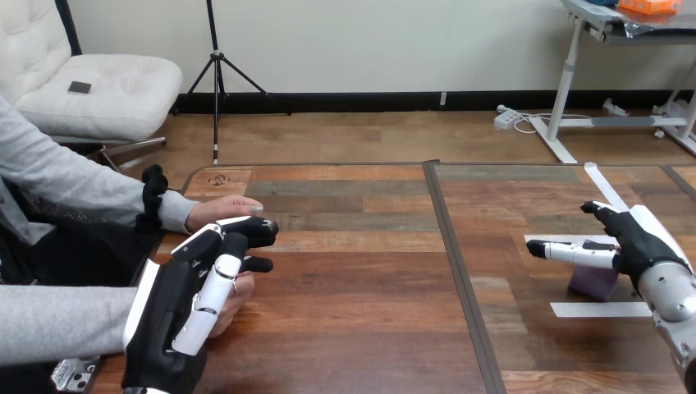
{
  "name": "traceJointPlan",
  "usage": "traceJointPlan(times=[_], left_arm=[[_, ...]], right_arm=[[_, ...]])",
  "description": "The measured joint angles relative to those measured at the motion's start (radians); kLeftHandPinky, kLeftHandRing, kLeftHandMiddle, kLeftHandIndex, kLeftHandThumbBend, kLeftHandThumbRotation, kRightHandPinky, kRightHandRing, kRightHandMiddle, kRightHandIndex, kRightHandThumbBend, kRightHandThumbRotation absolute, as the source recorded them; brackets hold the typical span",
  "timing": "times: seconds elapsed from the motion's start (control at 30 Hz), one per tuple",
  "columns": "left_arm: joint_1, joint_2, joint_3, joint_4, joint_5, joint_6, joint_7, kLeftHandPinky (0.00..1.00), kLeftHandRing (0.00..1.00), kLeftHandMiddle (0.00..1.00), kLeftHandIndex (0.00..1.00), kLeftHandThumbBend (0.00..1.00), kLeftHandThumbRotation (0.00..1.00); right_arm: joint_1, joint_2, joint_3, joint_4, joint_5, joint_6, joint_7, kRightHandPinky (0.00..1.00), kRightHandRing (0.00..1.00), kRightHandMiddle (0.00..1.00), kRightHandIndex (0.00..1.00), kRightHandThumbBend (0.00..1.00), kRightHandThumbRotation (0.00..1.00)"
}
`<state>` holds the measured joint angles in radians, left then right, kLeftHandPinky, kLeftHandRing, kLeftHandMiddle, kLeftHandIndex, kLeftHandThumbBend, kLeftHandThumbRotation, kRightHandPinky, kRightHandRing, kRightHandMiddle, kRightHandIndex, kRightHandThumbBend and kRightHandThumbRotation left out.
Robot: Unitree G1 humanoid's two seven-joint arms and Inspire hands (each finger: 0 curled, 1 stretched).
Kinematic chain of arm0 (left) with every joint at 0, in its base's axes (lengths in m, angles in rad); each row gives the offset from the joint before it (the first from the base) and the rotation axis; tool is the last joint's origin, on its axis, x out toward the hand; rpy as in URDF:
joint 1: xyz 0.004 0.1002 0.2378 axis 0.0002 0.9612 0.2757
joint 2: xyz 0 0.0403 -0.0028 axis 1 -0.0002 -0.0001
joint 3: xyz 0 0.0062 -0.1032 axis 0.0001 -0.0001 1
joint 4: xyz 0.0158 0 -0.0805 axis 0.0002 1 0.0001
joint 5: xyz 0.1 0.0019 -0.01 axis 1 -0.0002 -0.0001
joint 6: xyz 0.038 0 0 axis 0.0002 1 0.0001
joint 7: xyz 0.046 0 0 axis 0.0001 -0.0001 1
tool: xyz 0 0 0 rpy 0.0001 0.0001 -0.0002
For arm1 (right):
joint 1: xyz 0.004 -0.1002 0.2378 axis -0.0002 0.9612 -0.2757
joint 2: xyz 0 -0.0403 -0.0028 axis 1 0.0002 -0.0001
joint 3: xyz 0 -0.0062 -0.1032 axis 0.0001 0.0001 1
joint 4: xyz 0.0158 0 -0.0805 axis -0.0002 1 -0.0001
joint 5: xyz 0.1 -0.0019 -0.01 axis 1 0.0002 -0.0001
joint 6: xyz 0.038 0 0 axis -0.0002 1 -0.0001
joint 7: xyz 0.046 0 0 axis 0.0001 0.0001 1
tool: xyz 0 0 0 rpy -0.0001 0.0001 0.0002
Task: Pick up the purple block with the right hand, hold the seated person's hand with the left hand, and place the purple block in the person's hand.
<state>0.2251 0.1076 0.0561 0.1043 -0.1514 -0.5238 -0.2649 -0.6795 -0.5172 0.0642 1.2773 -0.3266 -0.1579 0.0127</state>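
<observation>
- Over on the right half of the table (369, 271), the purple block (592, 283) stands on the wood, not lifted.
- White tape (599, 309) frames it. One strip lies flat just in front of it, a second shows behind it under a robot thumb, and a third runs slantwise farther back.
- The right hand (638, 242) is low over the block, with its silver forearm at the right edge.
- Its fingers (566, 251) are open. The thumb is stretched straight toward the left, across the block's top, and the other fingers stand apart behind it.
- It grips nothing. Whether the stretched thumb touches the block's top I cannot tell.
- The left hand (176, 316) hangs above the table at the lower left, its back toward the camera.
- Its fingers are half curled, with the tips pointing to the right. It is half open and curls round nothing.
- The person's near hand (240, 297) lies right behind the left hand and is mostly covered by it. A part shows past the white fingers. The two overlap, but whether they touch I cannot tell.
- The person's far hand (223, 210) rests flat on the table near its left edge, just beyond the left hand's fingertips, and holds nothing.
- A dark seam (461, 279) runs down the table between the two robot hands, which are well apart. The block is right of it, and both of the person's hands are left of it.
</observation>
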Motion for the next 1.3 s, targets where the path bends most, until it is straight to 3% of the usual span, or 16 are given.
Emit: traceJointPlan(times=[0.27, 1.0, 1.07, 1.3], left_arm=[[0.000, 0.002, 0.000, -0.002, 0.000, 0.004, 0.000, 0.61, 0.73, 0.71, 0.61, 0.43, 0.76], [0.001, 0.004, 0.001, -0.003, 0.000, 0.004, -0.010, 0.55, 0.70, 0.69, 0.57, 0.38, 0.76], [0.001, 0.004, 0.001, -0.003, 0.001, 0.004, -0.010, 0.54, 0.70, 0.69, 0.56, 0.37, 0.76], [0.001, 0.006, 0.002, -0.003, 0.002, 0.003, -0.009, 0.53, 0.69, 0.68, 0.56, 0.32, 0.75]], right_arm=[[-0.001, 0.001, 0.012, 0.009, -0.006, 0.036, 0.009, 0.83, 0.96, 0.98, 0.92, 1.00, 0.29], [-0.003, -0.003, 0.050, 0.010, -0.042, 0.036, 0.002, 0.77, 0.91, 0.93, 0.87, 1.00, 0.15], [-0.003, -0.003, 0.051, 0.010, -0.043, 0.036, 0.000, 0.75, 0.90, 0.91, 0.86, 1.00, 0.12], [-0.003, -0.004, 0.059, 0.010, -0.056, 0.036, -0.004, 0.53, 0.72, 0.79, 0.84, 1.00, 0.02]])
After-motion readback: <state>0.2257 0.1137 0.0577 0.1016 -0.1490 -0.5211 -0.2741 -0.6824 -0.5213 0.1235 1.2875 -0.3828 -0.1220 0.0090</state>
